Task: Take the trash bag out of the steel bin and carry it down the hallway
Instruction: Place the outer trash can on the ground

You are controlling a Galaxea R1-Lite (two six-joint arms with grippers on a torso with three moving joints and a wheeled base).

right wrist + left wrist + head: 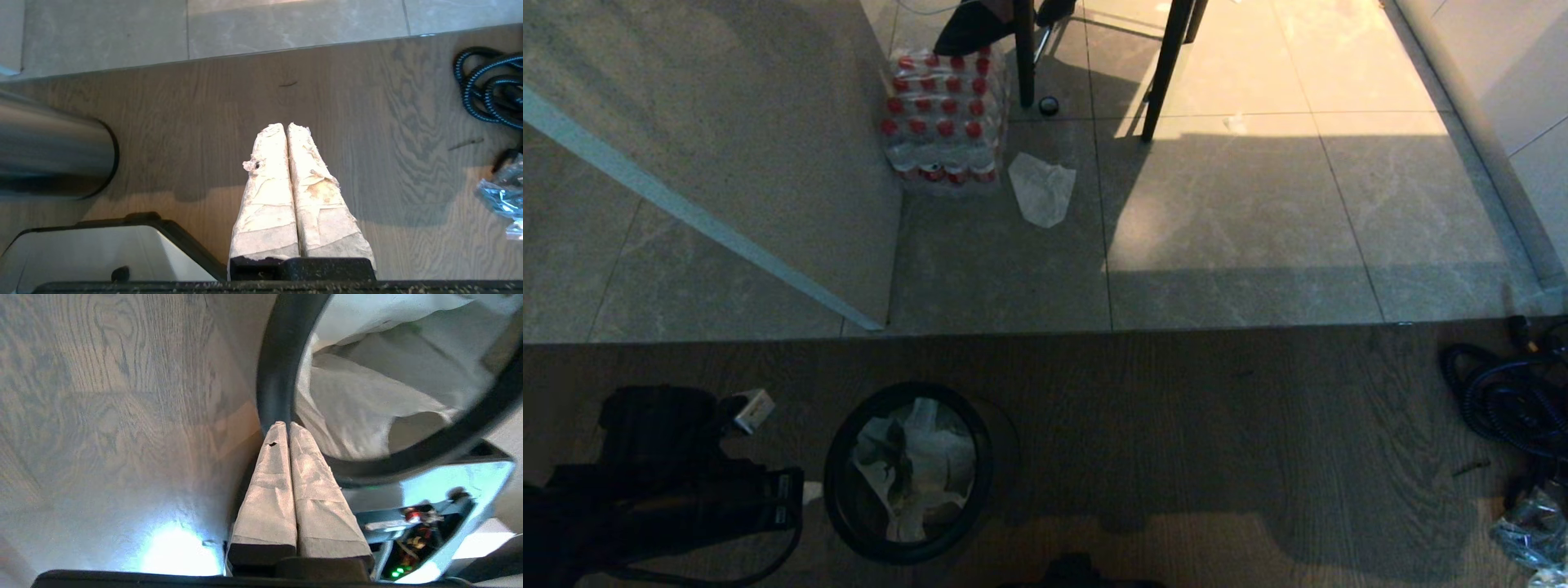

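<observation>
White and crumpled, the trash bag [923, 469] sits inside the steel bin [837, 490], which stands on the wood-grain floor [1217, 425] near the robot. The left gripper [284, 426] is just left of the bin, its taped fingers [267, 490] pressed together with nothing between them, their tips against the outside of the dark rim; the bag lies just past that rim, not gripped. The right gripper [287, 127] hangs over bare floor right of the bin, fingers also pressed together.
</observation>
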